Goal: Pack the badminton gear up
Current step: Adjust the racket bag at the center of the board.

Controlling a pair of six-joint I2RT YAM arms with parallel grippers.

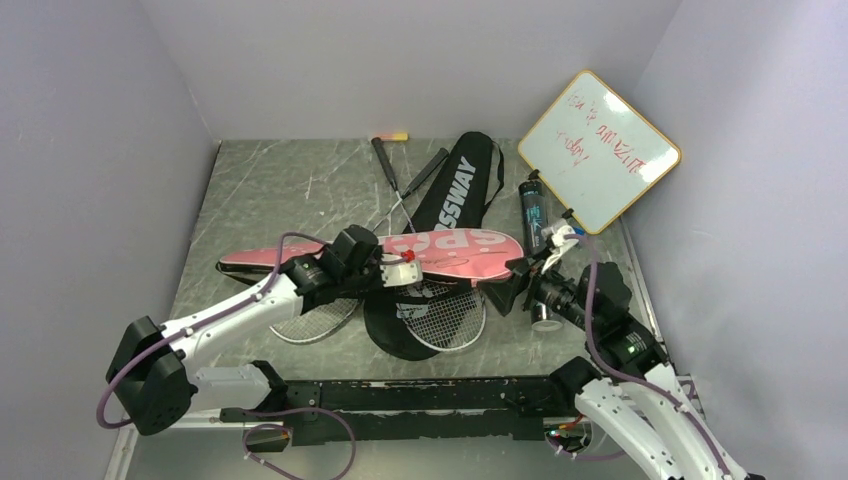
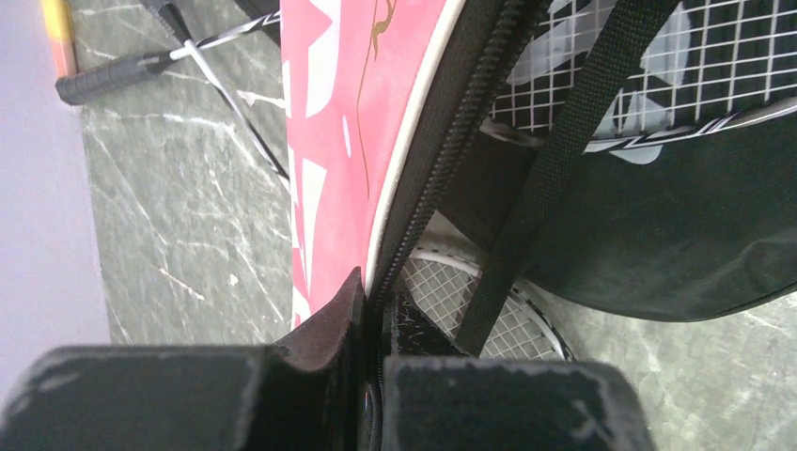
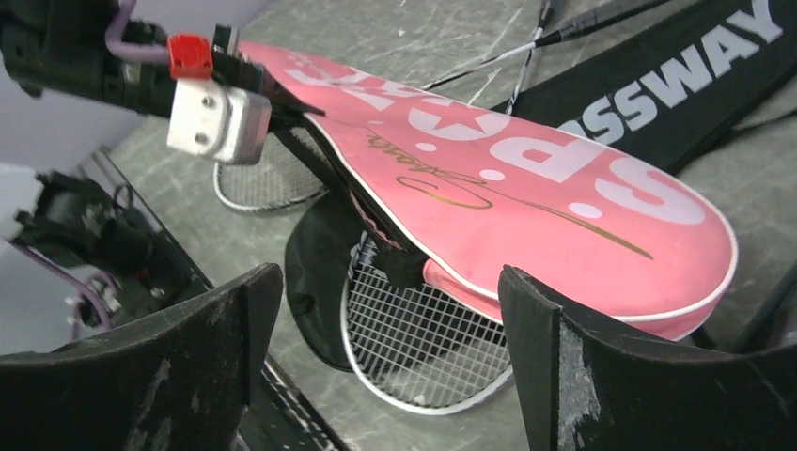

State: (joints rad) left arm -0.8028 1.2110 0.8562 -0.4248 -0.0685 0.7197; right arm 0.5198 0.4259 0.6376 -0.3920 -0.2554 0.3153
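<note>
The pink "SPORT" racket cover [image 1: 450, 252] lies across the table, over a white-framed racket [image 1: 447, 322] and a second racket head [image 1: 315, 322]. My left gripper [image 2: 381, 303] is shut on the cover's black zipper edge [image 2: 442, 160]. In the right wrist view the pink cover [image 3: 526, 197] sits just beyond my open right gripper [image 3: 385, 310], and the white-framed racket's strings [image 3: 423, 343] show between its fingers, which hold nothing. The black "CROSSWAY" cover [image 1: 462, 185] lies behind, partly under the pink one. A dark tube [image 1: 534, 210] stands beside it.
A wood-framed whiteboard [image 1: 600, 150] with red writing leans at the back right. A small pink-yellow marker [image 1: 390, 137] lies by the back wall. Two racket handles [image 1: 385, 160] point toward the back. Grey walls close in left, right and behind.
</note>
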